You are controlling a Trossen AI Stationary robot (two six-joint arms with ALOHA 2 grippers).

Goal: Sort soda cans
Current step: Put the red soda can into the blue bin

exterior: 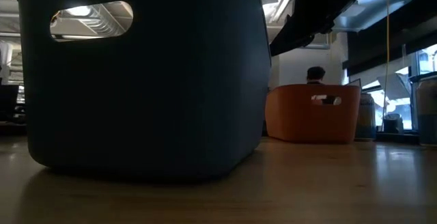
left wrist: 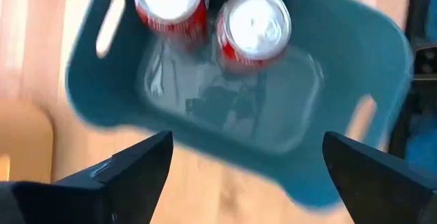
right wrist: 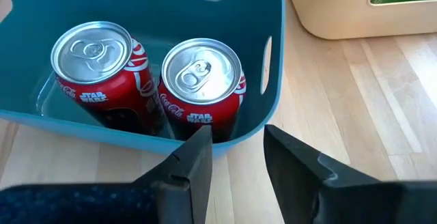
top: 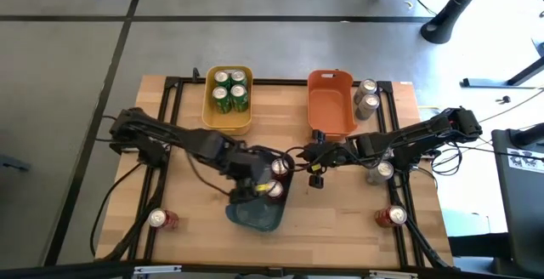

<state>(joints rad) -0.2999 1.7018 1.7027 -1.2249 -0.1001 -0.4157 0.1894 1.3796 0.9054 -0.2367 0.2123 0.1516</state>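
Two red soda cans [right wrist: 95, 67] [right wrist: 201, 87] stand upright on the floor of the blue bin [top: 255, 215], against its right wall. My left gripper [left wrist: 249, 152] hangs open above that bin, pointing steeply down, with nothing between its fingers. My right gripper [right wrist: 237, 138] hovers just right of the bin [right wrist: 273, 60], slanting down toward it, its fingers a little apart and empty. In the yellow bin [top: 229, 122] stand several green cans [top: 229, 92]. The orange bin [top: 330, 109] holds nothing.
Loose on the table stand red cans at the near left [top: 161, 219] and near right [top: 393, 217]. Two silver cans [top: 367, 96] stand beside the orange bin, and another [top: 380, 171] stands under the right arm. A person sits in the room beyond the table [exterior: 315, 75].
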